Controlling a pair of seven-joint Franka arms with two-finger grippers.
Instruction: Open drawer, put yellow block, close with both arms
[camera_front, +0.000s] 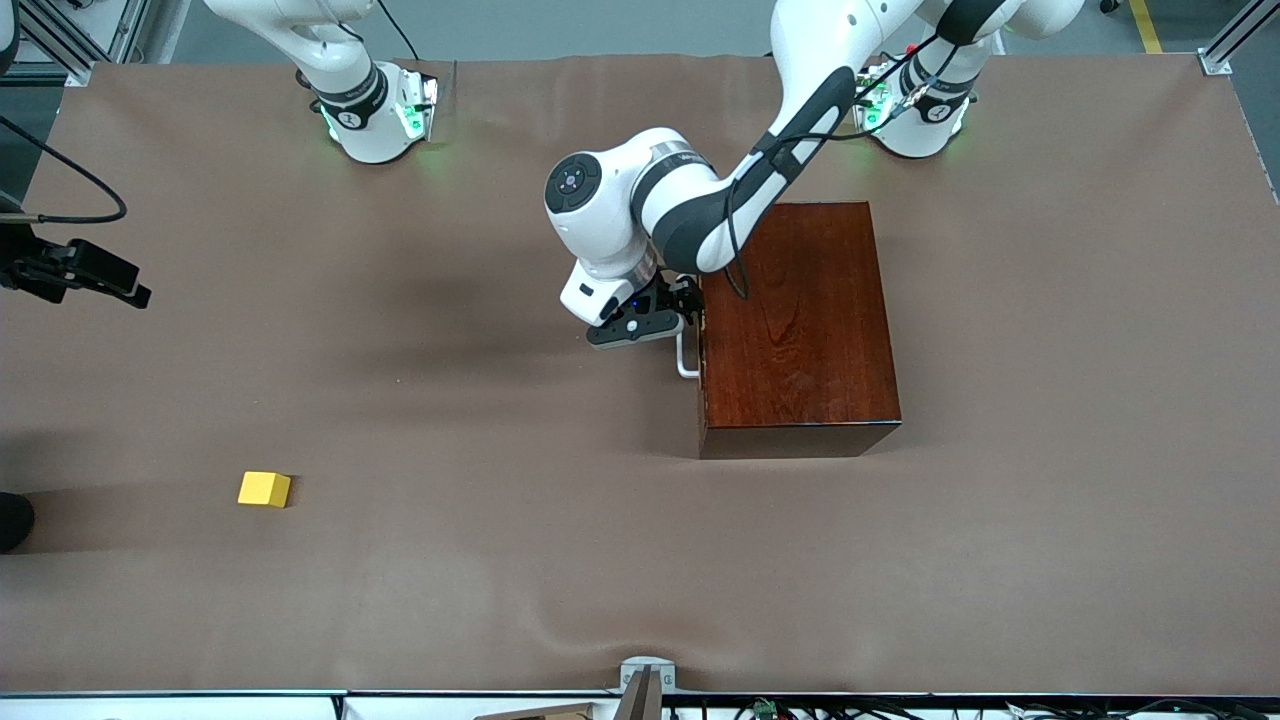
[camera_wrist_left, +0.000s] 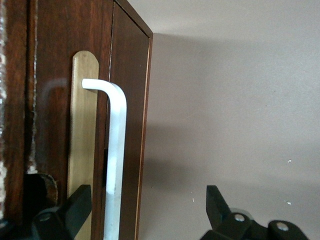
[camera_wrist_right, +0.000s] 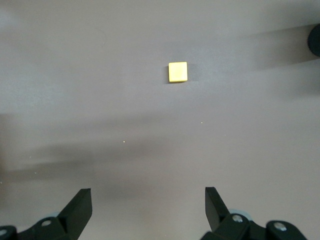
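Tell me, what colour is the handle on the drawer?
White. The handle shows best in the left wrist view, standing out against the dark reddish-brown drawer front.

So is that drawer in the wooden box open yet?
Shut. The drawer front sits flush with the box; the left tool straddles its white handle.

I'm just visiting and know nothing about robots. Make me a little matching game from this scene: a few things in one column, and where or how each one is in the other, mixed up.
Things:
1. yellow block
2. left gripper
3. right gripper
4. drawer

Where or how:
A. shut inside the dark wooden box
B. open, fingers either side of the white handle
C. lying on the table toward the right arm's end
D. open, high over the table, holding nothing

Pairs: 1-C, 2-B, 3-D, 4-A
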